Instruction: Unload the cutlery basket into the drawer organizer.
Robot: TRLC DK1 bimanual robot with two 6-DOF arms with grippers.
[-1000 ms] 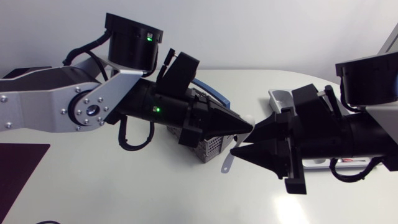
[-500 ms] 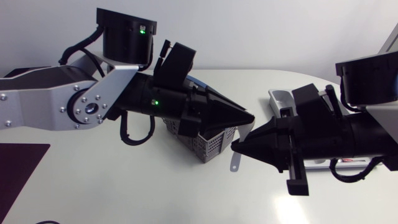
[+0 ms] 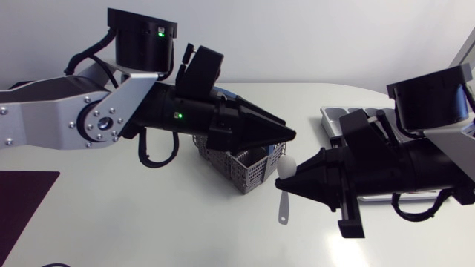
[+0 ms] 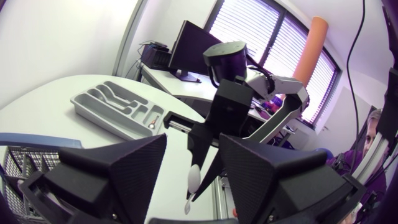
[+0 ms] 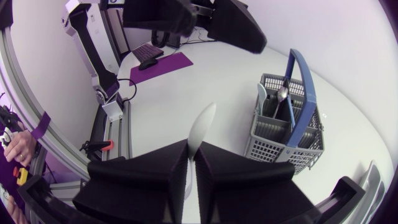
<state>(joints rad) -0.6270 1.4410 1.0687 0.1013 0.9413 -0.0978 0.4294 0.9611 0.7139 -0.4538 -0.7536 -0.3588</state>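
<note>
A robotics lab: a left arm and a right arm, silver-grey with black joints, over a white counter carrying a cutlery basket.

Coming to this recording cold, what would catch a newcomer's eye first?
Two black grippers nearly meet tip to tip mid-table: the right gripper is shut on a white spoon, handle hanging down. The left gripper stands open close by, over the grey cutlery basket with its blue handle. The grey drawer organizer lies beyond, partly hidden by the right arm.
</note>
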